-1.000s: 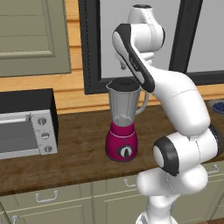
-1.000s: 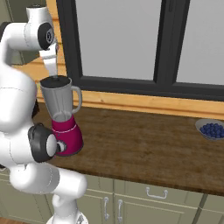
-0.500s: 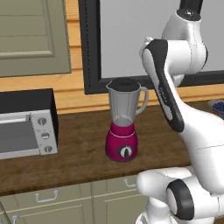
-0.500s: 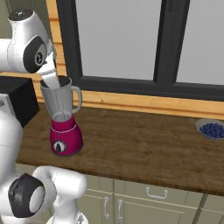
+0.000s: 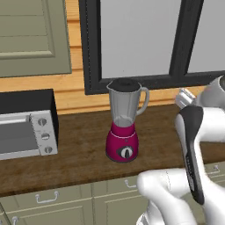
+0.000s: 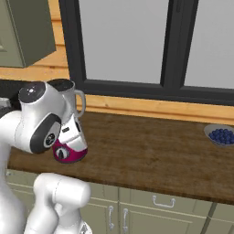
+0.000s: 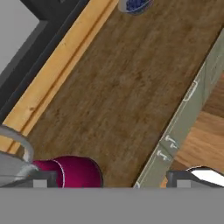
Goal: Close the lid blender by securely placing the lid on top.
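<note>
Wooden table (image 5: pixel 79 145): carries a silver toaster oven (image 5: pixel 24 132) at left and the magenta-based blender (image 5: pixel 124 121) near the window. Black lid (image 5: pixel 126 83) sits on the jar's rim. Fingers (image 7: pixel 46 178) spread wide apart, gripping nothing.

blender (image 5: pixel 124 132): 1 | lid (image 5: pixel 126 83): 1, on the jar rim | toaster oven (image 5: pixel 27 128): 1, left of blender | bowl of blueberries (image 6: pixel 220 135): 1, far right on the counter (image 6: pixel 155 151) | cabinet handles (image 6: pixel 161 201) below counter: several
</note>
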Controlling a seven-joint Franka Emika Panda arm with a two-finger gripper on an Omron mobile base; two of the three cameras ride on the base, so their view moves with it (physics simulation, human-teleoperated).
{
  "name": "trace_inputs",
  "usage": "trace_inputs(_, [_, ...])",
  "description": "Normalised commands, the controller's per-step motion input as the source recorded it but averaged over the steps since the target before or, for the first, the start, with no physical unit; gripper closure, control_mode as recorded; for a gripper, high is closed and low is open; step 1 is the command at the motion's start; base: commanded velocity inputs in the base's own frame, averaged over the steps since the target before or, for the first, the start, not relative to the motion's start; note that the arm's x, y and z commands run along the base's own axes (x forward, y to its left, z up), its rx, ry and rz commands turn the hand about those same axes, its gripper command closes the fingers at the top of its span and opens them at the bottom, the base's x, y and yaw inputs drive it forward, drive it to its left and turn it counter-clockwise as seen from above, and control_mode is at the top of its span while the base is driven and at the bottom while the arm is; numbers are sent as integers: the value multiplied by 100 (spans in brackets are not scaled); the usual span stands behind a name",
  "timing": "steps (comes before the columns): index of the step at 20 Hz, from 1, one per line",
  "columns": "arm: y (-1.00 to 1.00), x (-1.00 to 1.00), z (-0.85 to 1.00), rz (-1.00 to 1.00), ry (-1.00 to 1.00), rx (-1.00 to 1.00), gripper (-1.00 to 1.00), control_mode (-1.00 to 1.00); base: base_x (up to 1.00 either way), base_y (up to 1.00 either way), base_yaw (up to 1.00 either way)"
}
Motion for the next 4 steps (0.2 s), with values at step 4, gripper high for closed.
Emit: trace_inputs(4, [-91, -100, -95, 0, -17, -9, -100, -100, 0, 0, 0])
